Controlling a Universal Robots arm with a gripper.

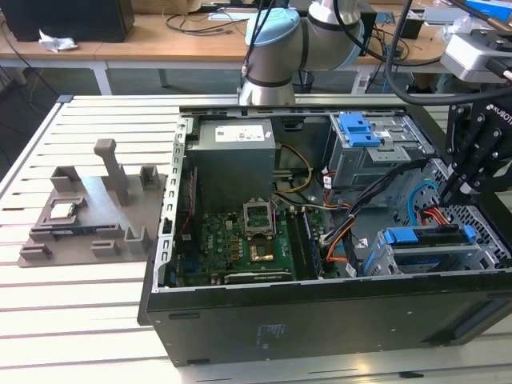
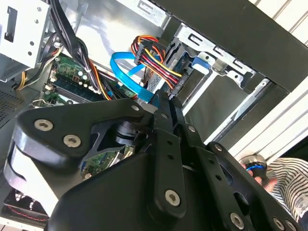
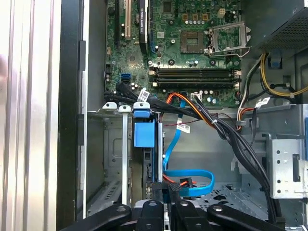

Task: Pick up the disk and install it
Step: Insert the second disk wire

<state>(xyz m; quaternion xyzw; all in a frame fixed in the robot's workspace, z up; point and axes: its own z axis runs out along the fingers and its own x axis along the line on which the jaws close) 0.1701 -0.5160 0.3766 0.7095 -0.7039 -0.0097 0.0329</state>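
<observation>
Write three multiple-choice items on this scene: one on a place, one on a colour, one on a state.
1. In the exterior view, the grey fixture lies on the table:
A. to the left of the computer case
B. inside the case
C. to the right of the case

2. The flat cable looping near the drive cage is:
A. red
B. blue
C. white

3. The disk is:
A. lying on the grey fixture
B. hanging in the air
C. sitting in the drive cage

Answers: 1 A, the fixture sits on the slats at the exterior view's left of the case. 2 B, the first wrist view shows a bright blue band. 3 C, its blue caddy lies within the cage's frame.
</observation>
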